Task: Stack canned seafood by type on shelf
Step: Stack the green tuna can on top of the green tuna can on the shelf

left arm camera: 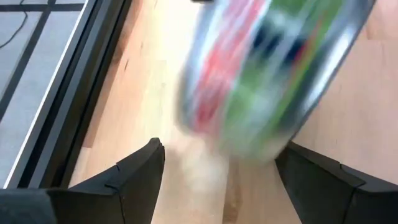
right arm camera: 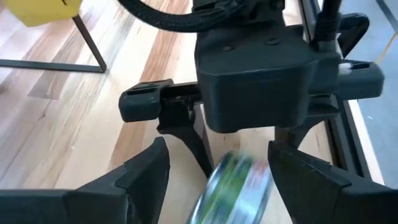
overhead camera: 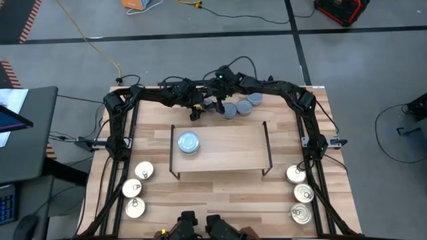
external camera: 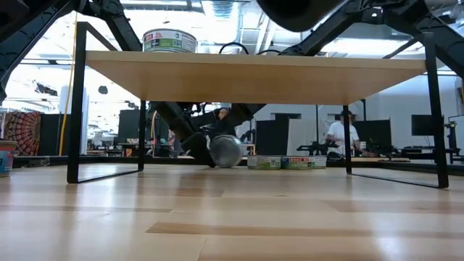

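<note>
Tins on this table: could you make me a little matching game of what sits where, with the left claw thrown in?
Things:
1. Lone blue-grey tin
2. Three blue-grey tins
3. Silver-gold tins
4. Left gripper

Places:
A. Near the table's front corners, three a side
B. Behind the shelf, at a tin tipped on edge
C. On the shelf top
D. Flat on the table, behind the shelf

Pairs: 1-C, 2-D, 3-A, 4-B

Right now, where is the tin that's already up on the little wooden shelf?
The blue-grey-lidded tin sits alone on the shelf, near its left end in the high view, in front of the two grippers working behind the shelf.
</note>
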Robot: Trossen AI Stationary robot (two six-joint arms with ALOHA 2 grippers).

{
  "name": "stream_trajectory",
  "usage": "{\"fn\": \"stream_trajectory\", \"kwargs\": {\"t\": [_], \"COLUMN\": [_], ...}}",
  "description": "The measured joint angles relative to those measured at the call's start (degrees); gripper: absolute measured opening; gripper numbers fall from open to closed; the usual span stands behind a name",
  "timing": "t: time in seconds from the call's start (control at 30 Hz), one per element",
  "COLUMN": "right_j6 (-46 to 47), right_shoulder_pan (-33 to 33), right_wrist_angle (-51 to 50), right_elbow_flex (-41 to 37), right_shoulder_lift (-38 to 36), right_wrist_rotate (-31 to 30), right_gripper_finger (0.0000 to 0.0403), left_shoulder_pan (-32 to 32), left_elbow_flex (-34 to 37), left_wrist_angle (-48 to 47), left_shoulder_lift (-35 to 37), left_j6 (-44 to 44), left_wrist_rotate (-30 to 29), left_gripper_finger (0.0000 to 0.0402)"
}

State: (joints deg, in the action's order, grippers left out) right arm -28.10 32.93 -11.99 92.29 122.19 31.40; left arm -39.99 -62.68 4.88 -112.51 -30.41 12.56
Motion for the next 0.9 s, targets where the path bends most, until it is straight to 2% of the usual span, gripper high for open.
{"fn": "stream_trajectory", "kwargs": {"t": [0.63,0.9], "right_j6": [-0.4,-0.6], "right_shoulder_pan": [0.3,0.5], "right_wrist_angle": [-2.8,-7.0], "right_elbow_flex": [0.0,0.0], "right_shoulder_lift": [-1.7,-4.8], "right_wrist_rotate": [-2.1,-5.7], "right_gripper_finger": [0.0295,0.0295], "left_shoulder_pan": [0.0,0.2], "left_elbow_flex": [0.0,0.0], "left_wrist_angle": [-1.3,-7.8], "left_shoulder_lift": [0.1,2.4], "left_j6": [2.2,2.5], "left_wrist_rotate": [0.2,-0.9], "left_gripper_finger": [0.0290,0.0305]}}
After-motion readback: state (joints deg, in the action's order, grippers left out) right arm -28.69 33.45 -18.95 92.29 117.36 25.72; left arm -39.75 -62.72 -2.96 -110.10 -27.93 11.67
